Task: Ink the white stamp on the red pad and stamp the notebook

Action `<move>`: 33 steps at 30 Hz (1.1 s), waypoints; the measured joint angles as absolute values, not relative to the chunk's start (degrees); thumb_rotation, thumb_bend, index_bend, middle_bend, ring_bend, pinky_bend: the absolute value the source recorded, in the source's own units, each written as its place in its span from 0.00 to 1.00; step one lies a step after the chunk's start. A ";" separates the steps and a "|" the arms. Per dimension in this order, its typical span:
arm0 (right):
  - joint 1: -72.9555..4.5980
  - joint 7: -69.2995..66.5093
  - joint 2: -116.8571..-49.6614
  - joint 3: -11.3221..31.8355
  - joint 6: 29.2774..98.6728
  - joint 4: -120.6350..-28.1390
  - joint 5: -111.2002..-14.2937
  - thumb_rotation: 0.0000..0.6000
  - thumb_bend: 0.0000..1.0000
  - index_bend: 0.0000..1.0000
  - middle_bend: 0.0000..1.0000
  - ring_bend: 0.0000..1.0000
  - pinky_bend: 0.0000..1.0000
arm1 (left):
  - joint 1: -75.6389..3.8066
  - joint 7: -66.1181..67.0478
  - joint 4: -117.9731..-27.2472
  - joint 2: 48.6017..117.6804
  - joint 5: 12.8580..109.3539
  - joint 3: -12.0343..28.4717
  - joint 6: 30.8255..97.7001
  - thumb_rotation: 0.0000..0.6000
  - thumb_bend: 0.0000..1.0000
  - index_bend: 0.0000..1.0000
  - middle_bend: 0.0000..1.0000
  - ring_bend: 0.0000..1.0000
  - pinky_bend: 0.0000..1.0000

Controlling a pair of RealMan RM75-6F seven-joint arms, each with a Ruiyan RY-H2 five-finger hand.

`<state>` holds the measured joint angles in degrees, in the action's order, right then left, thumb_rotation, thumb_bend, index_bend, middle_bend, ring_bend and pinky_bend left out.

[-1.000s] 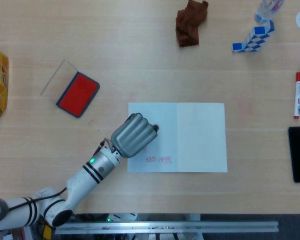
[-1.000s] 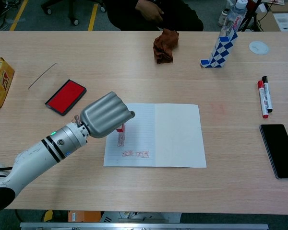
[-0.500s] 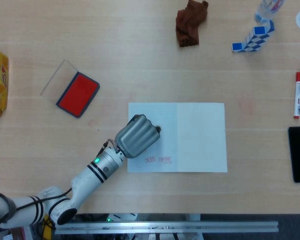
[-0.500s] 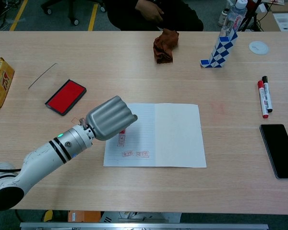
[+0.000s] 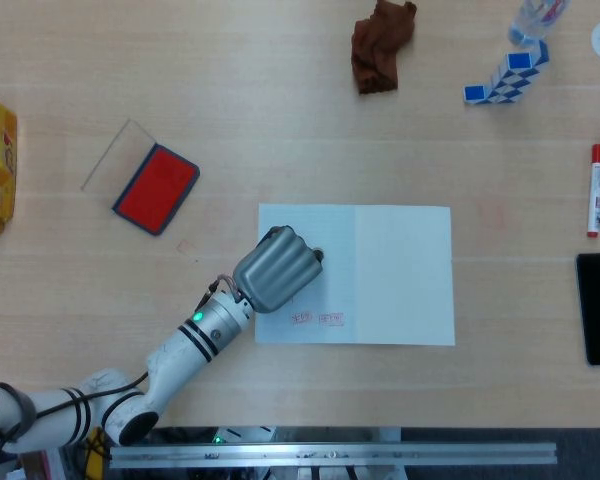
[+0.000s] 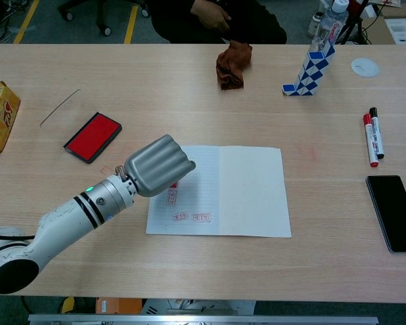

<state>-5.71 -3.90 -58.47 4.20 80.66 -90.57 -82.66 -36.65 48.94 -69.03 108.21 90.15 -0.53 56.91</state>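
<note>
Over notebook point(image 6: 243, 193) left page: left hand point(image 6: 159, 166) clamped on stamp point(image 6: 172, 185), pressing down. Stamping step underway, looks like. Next: lift straight up, avoid smearing.

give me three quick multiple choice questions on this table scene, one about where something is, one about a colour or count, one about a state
1. Where is the red ink pad relative to the notebook?
A. to its left
B. lying on it
C. to its right

2. How many marker pens lie near the table's right edge?
A. one
B. two
C. four

3. What state is the notebook in?
A. closed
B. open, pages blank
C. open, with red stamp marks on the left page

Answers:
1. A, since the pad sits on bare table left of the notebook, beside a clear lid.
2. B, a red-capped and a black-capped pen lie side by side above the black phone.
3. C, red prints show low on the left page, next to the left hand, which is closed over a spot on that page.
</note>
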 measured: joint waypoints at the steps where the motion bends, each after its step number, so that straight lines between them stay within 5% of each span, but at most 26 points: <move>1: -5.71 -3.90 -58.47 4.19 80.62 -90.55 -82.65 1.00 0.12 0.46 0.49 0.41 0.57 | -36.66 49.05 -69.08 108.22 90.06 -0.61 56.84 1.00 0.32 0.58 1.00 1.00 1.00; 33: -5.59 -3.96 -58.48 4.46 80.92 -90.70 -82.61 1.00 0.12 0.46 0.49 0.41 0.57 | -39.29 50.36 -73.71 104.65 88.24 3.44 58.08 1.00 0.32 0.58 1.00 1.00 1.00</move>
<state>-5.59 -3.96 -58.48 4.46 80.92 -90.70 -82.61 -39.29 50.36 -73.71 104.65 88.24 3.44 58.08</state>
